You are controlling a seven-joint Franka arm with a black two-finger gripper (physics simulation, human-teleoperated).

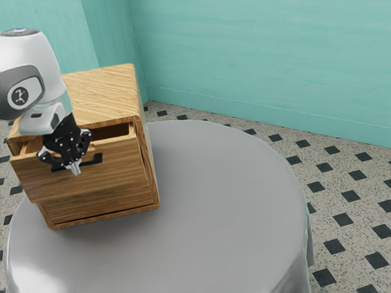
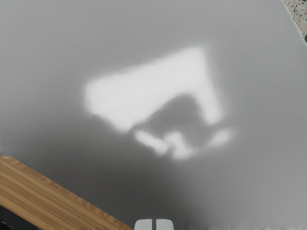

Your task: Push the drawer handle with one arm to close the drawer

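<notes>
Teal walls (image 1: 256, 55) meet a speckled floor (image 1: 284, 137) set with dark diamonds, and on it stands a round table (image 1: 226, 201) under a smooth grey cloth. Near the table's edge, toward the exterior view's left, sits a wood-grained cabinet (image 1: 101, 101). Its upper drawer (image 1: 119, 168) juts out — plainly open, with a dark gap showing behind its front — above a lower wooden front (image 1: 101, 204). The white robot arm (image 1: 36, 61) reaches down over the cabinet, its black gripper (image 1: 74, 168) before the middle of the drawer's black bar handle (image 1: 95, 159). Whether they touch, I can't tell. The fingers (image 2: 164, 224) stand nearly together — just a thin slit between their pale tips. Beyond them, light glares off the cloth in a bright patch (image 2: 158, 91).
</notes>
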